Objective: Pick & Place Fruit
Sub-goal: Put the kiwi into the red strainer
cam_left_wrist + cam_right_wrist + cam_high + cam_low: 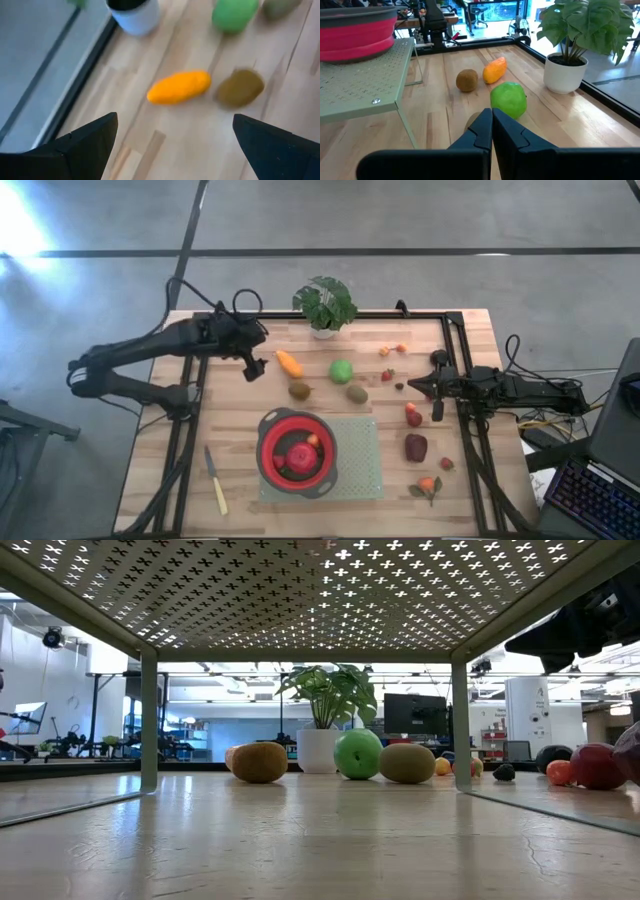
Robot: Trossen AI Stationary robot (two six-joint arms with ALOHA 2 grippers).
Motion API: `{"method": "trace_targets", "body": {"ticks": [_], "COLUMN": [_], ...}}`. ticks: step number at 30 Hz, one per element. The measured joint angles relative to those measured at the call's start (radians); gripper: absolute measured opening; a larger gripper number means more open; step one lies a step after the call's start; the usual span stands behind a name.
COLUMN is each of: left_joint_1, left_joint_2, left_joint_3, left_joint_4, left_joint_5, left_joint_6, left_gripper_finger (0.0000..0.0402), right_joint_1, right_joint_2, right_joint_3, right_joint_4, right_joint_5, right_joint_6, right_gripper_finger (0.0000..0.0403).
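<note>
An orange elongated piece (289, 363) (179, 87) lies on the wooden table. My left gripper (256, 368) (175, 145) hovers open just to its left and above it, touching nothing. Next to it lie a brown kiwi (299, 390) (240, 88), a green ball (342, 370) (508, 100) and a second kiwi (357, 394). A red apple (299, 457) sits in the red bowl (270, 442). A dark-red lump (416, 447) and small red and orange pieces lie toward the right. My right gripper (409, 385) (492, 125) waits shut at the right, pointing toward the green ball.
The red bowl stands on a green perforated rack (365, 470) at the near middle. A potted plant (325, 305) is at the far edge, a pale-handled knife (215, 480) at the near left. Black rails (190, 430) run along the table's sides.
</note>
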Motion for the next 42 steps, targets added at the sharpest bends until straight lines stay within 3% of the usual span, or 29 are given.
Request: {"method": "trace_targets", "body": {"ticks": [7,17,30,34,42], "left_joint_1": [0.000,-0.004,-0.008,-0.017,-0.023], "left_joint_2": [-0.001,0.000,0.000,0.000,0.000], "left_joint_3": [-0.127,-0.308,-0.367,-0.386,-0.441], "left_joint_4": [0.024,0.279,0.296,0.349,0.453], "left_joint_5": [-0.002,0.042,0.081,0.167,0.173], "left_joint_6": [-0.008,-0.107,-0.049,-0.036,0.059], "left_gripper_finger": [0.0399,0.0399,0.0399,0.0399,0.0399], "right_joint_1": [0.000,0.000,0.000,0.000,0.000], "right_joint_2": [0.000,0.000,0.000,0.000,0.000], "right_joint_3": [0.000,0.000,0.000,0.000,0.000], "right_joint_4": [0.000,0.000,0.000,0.000,0.000], "right_joint_5": [0.000,0.000,0.000,0.000,0.000], "right_joint_6": [0.000,0.000,0.000,0.000,0.000], "right_gripper_finger": [0.0009,0.0009,0.0008,0.0008,0.0009]}}
